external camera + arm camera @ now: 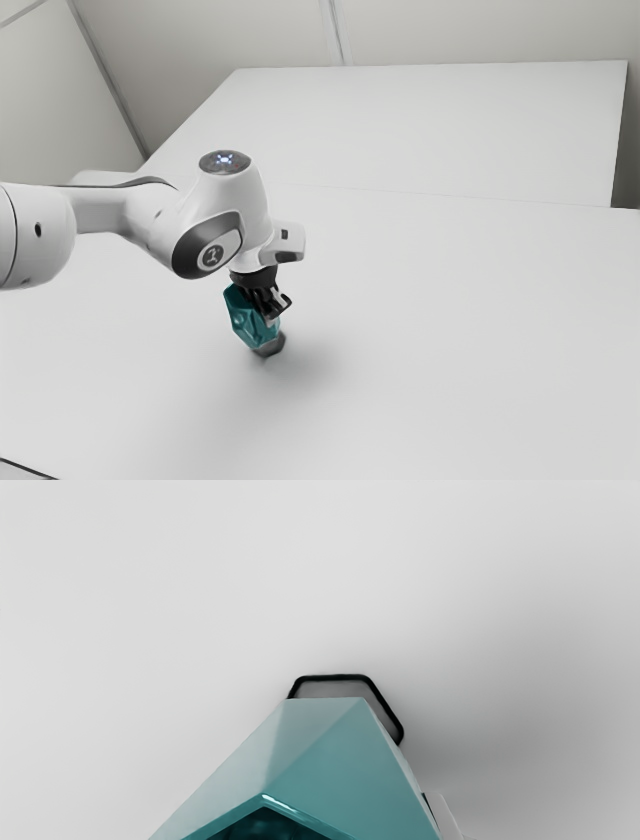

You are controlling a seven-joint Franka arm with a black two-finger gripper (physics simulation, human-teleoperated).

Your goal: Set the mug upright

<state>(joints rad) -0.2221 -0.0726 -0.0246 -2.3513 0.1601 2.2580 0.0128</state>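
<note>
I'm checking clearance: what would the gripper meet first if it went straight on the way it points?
Probably the teal faceted mug, right at the gripper, with the white tabletop beyond; whether mug and gripper touch is unclear.

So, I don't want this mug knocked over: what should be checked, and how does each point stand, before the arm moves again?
1. Gripper at the teal faceted mug: ok, it is at the mug's side.
2. Secure hold on the mug: cannot tell.
3. Mouth not face down: ok, the wrist view looks partly into it.
4. Mug fully upright: cannot tell; it seems to lean in the exterior view.
5. Base flat on the white table: cannot tell; a dark-edged grey shape shows beyond the narrow end, but the contact is unclear.
6. Gripper clear of the mug for backing away: not ok, it is right beside it.
</note>
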